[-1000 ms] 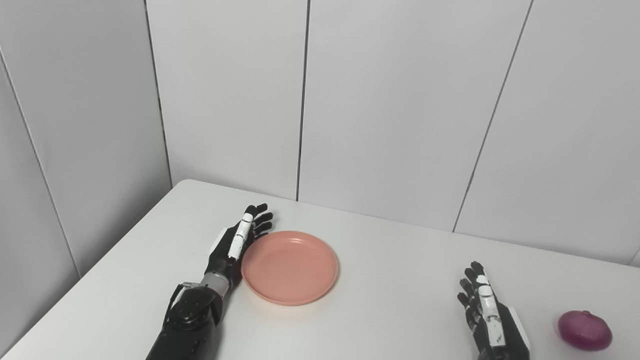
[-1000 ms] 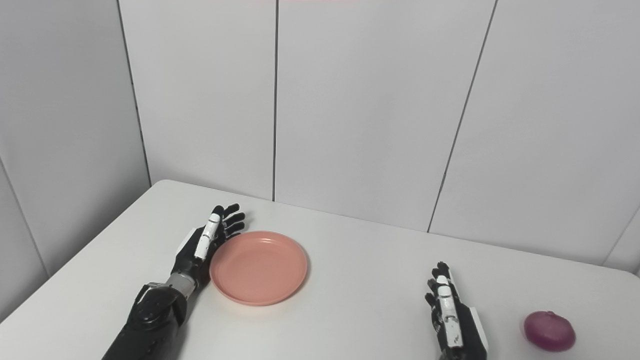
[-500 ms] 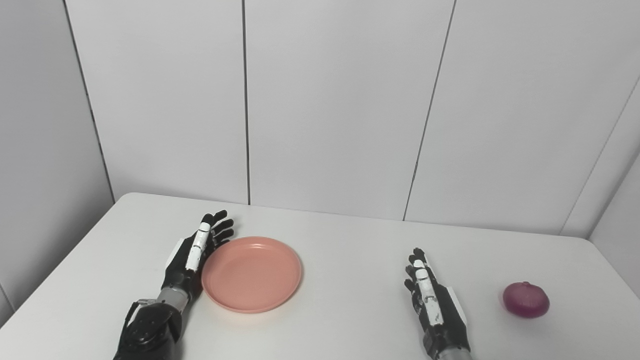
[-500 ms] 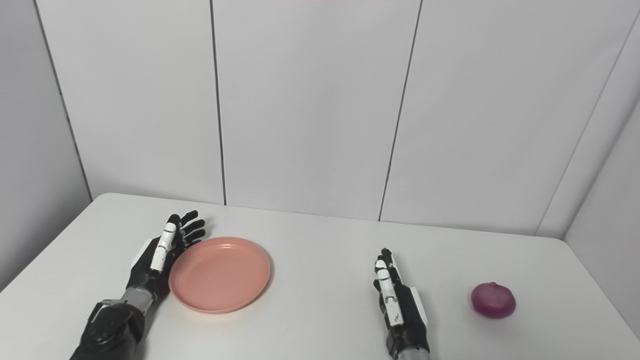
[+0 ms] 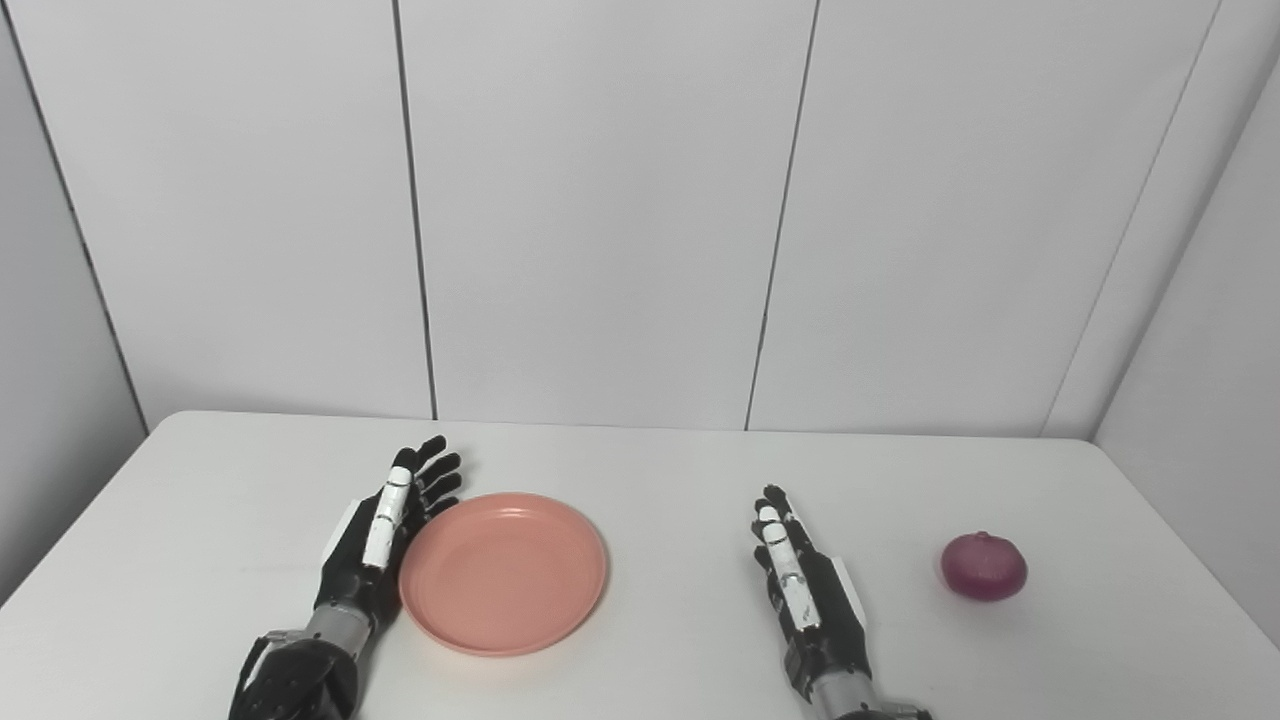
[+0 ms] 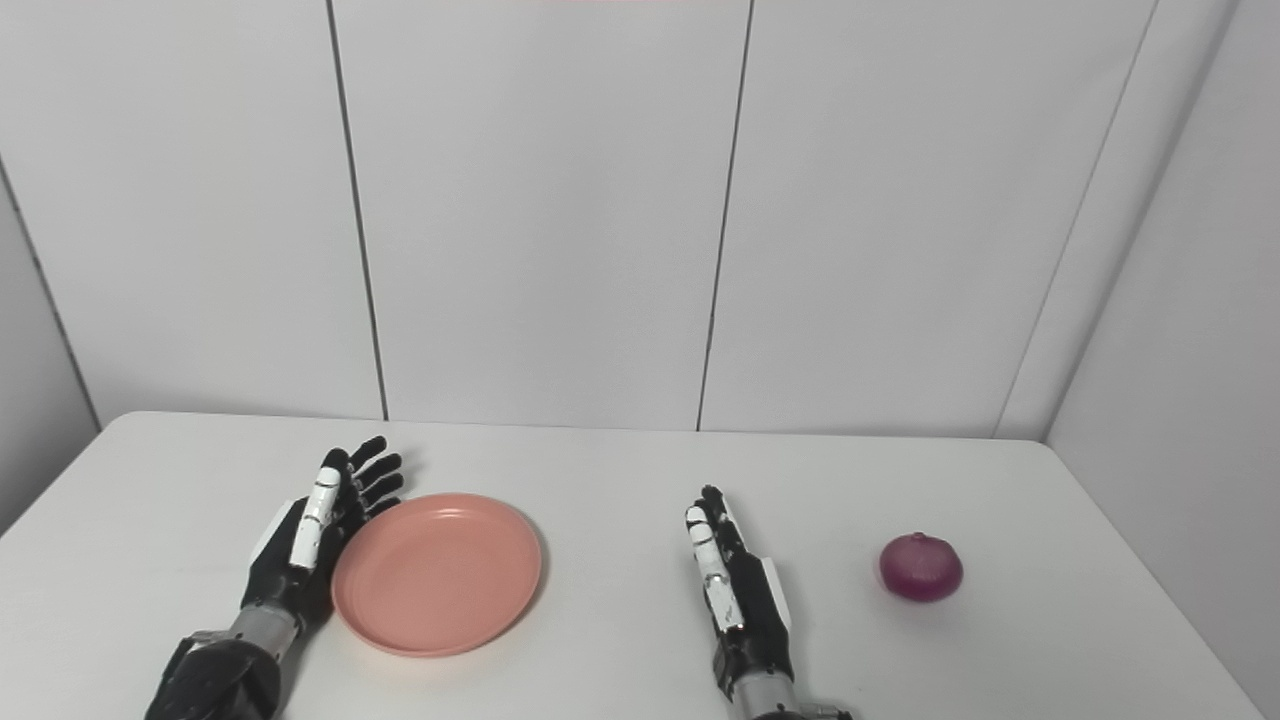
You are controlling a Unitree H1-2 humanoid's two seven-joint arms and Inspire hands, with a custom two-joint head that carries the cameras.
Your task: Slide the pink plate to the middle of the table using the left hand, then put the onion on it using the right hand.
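The pink plate lies flat on the white table, left of centre, and holds nothing. My left hand is open, on its edge with fingers straight, its palm against the plate's left rim. The purple onion sits on the table at the right. My right hand is open and empty, on its edge with fingers straight, between the plate and the onion and clear of both. The same scene shows in the right eye view, with the plate, the onion, the left hand and the right hand.
White wall panels rise just behind the table's far edge. A side wall stands close to the table's right edge.
The camera has swung to the right, so the whole table shows now. The left hand stays against the plate's left rim. The onion has not moved on the table.
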